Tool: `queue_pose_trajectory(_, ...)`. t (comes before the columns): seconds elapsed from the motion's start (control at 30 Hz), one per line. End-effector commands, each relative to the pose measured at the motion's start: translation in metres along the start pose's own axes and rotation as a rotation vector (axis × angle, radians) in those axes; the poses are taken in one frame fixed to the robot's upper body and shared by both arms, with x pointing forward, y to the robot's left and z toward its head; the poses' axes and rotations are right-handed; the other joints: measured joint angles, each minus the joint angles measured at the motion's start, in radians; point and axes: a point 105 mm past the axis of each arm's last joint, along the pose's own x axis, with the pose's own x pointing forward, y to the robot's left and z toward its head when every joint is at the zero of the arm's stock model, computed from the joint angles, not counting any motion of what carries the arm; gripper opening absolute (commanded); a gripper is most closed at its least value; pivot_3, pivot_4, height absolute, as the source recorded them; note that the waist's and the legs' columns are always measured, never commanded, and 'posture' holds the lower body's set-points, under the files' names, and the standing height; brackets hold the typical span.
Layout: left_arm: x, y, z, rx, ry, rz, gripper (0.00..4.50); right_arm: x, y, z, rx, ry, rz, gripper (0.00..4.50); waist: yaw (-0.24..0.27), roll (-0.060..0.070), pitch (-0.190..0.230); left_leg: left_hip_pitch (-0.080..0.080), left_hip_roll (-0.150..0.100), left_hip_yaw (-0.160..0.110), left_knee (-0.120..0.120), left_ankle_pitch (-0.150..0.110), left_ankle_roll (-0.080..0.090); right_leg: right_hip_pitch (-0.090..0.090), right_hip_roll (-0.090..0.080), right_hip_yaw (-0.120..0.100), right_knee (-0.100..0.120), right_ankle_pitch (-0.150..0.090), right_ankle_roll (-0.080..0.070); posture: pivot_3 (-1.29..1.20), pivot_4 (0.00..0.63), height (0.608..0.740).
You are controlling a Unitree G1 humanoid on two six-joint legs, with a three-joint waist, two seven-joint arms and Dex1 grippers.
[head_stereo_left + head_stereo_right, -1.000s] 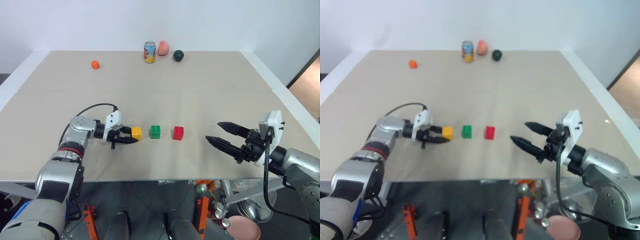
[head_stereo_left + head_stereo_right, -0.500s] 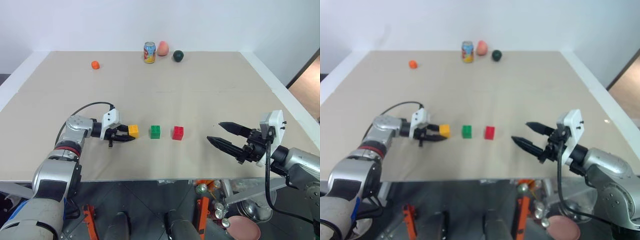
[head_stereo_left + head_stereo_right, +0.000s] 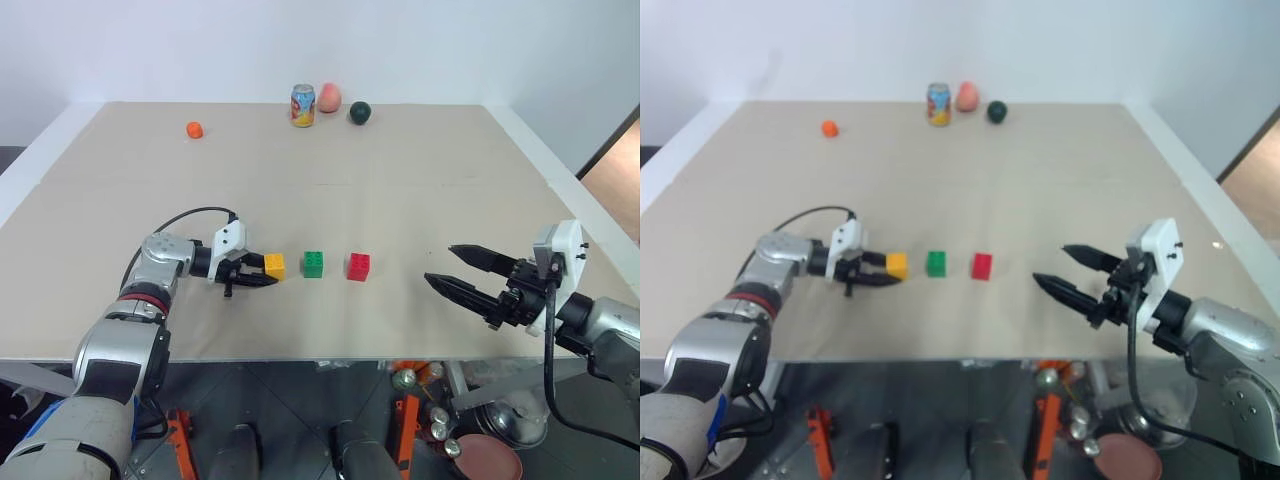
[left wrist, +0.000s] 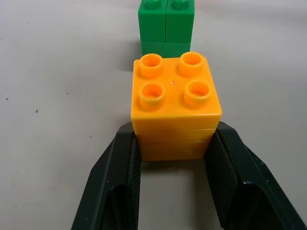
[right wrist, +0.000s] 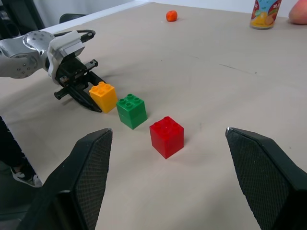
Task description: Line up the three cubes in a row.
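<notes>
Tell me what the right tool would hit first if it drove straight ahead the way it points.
Probably the red cube. The right tool stands open, and that cube lies nearest between its fingers' lines, with the green cube and yellow cube beyond. Height above the table is unclear, so it might pass over.

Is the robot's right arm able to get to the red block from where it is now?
Probably yes. The open right gripper points at the red block, with only bare table between them.

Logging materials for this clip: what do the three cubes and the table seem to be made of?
Yellow cube, green cube and red cube: apparently moulded plastic, smooth with a slight sheen; studded tops and crisp edges suggest it. Table: matte beige board, perhaps laminate or wood composite; a seam runs across it.
</notes>
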Motion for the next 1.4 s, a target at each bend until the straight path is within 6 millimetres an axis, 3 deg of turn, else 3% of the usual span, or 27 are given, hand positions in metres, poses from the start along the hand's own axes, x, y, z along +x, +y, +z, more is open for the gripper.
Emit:
queue_pose_trajectory(0.03, -0.002, 0.001, -0.007, -0.015, 0.03, 0.019, 1.3, -0.006, 0.004, 0.015, -0.052, -0.028, 0.001, 3.92, 0.0, 0.0, 0.0, 0.001, 0.0, 0.0, 0.0, 0.0, 0.0, 0.001, 0.0, 0.0, 0.0, 0.0, 0.0, 0.0, 0.15, 0.74)
queue_pose_trajectory(0.1, -0.002, 0.0, -0.008, -0.015, 0.041, 0.017, 1.3, -0.006, 0.004, 0.015, -0.052, -0.028, 0.001, 3.92, 0.0, 0.0, 0.0, 0.002, 0.0, 0.0, 0.0, 0.0, 0.0, 0.002, 0.0, 0.0, 0.0, 0.001, -0.001, 0.0, 0.15, 0.74)
queue_pose_trajectory(0.17, -0.004, -0.001, -0.011, -0.033, 0.063, 0.001, 2.32, -0.005, 0.003, 0.015, -0.051, -0.026, -0.001, 3.92, 0.0, 0.0, 0.0, 0.003, 0.0, 0.0, 0.0, 0.0, 0.0, 0.002, 0.0, 0.0, 0.0, 0.001, -0.002, 0.0, 0.15, 0.74)
queue_pose_trajectory(0.37, -0.007, 0.007, -0.006, 0.034, 0.053, 0.071, 4.36, -0.004, 0.004, 0.016, -0.047, -0.032, 0.007, 3.92, 0.0, 0.0, 0.0, 0.003, 0.0, 0.0, 0.0, 0.0, 0.001, 0.002, 0.0, 0.0, 0.0, 0.0, -0.001, 0.0, 0.15, 0.74)
queue_pose_trajectory(0.4, -0.008, 0.008, -0.006, 0.031, 0.053, 0.081, 4.44, -0.003, 0.003, 0.016, -0.047, -0.033, 0.008, 3.92, 0.0, 0.0, 0.0, 0.003, 0.0, 0.0, 0.0, 0.0, 0.001, 0.002, 0.0, 0.0, 0.0, 0.0, -0.001, 0.0, 0.15, 0.74)
queue_pose_trajectory(0.7, -0.031, -0.002, -0.013, 0.032, 0.11, -0.017, 4.44, 0.008, -0.002, 0.024, -0.062, -0.052, 0.057, 3.92, -0.011, 0.0, 0.0, 0.004, 0.0, 0.0, -0.001, 0.0, 0.001, 0.002, 0.0, 0.0, 0.0, 0.001, -0.002, 0.0, 0.15, 0.74)
queue_pose_trajectory(0.83, -0.049, -0.005, -0.013, -0.001, 0.125, -0.068, 4.44, 0.015, -0.005, 0.028, -0.076, -0.058, 0.092, 3.92, -0.021, 0.0, 0.0, 0.003, 0.0, 0.0, -0.001, 0.0, 0.001, 0.002, 0.0, 0.0, 0.0, 0.001, -0.002, 0.0, 0.15, 0.74)
queue_pose_trajectory(1.0, -0.078, -0.003, -0.013, -0.032, 0.113, 0.0, 4.44, 0.025, -0.008, 0.032, -0.088, -0.073, 0.125, 3.92, -0.029, 0.0, 0.0, 0.002, 0.001, 0.0, -0.002, 0.0, 0.001, 0.0, 0.0, 0.0, 0.0, 0.0, -0.002, 0.0, 0.15, 0.74)
queue_pose_trajectory(1.1, -0.097, -0.005, -0.021, -0.027, 0.108, 0.113, 4.44, 0.033, -0.021, 0.023, -0.1, -0.059, 0.063, 3.92, -0.035, 0.0, 0.0, 0.003, 0.001, 0.001, -0.003, 0.0, 0.001, 0.0, 0.0, 0.0, 0.0, -0.001, -0.003, 0.0, 0.15, 0.74)
queue_pose_trajectory(1.23, -0.11, -0.003, -0.008, -0.07, -0.081, 0.435, 4.44, 0.05, -0.065, -0.005, -0.096, -0.008, -0.222, 3.92, -0.033, 0.0, 0.0, 0.003, 0.003, 0.001, -0.004, 0.0, 0.001, 0.0, 0.0, -0.001, 0.001, -0.002, -0.004, 0.0, 0.15, 0.74)
queue_pose_trajectory(1.33, -0.117, 0.0, -0.011, -0.206, -0.101, 0.73, 4.44, 0.06, -0.082, -0.018, -0.075, -0.005, -0.34, 3.92, -0.027, 0.0, 0.0, 0.003, 0.003, 0.002, -0.004, 0.0, 0.001, 0.0, 0.0, 0.0, 0.002, -0.002, -0.003, 0.0, 0.15, 0.74)
queue_pose_trajectory(1.4, -0.116, -0.009, -0.008, -0.322, -0.181, 0.863, 4.44, 0.067, -0.089, -0.022, -0.052, -0.027, -0.403, 3.92, -0.024, 0.0, 0.0, 0.002, 0.003, 0.002, -0.003, 0.0, 0.001, 0.0, 0.0, -0.001, 0.002, -0.001, -0.003, 0.0, 0.15, 0.74)
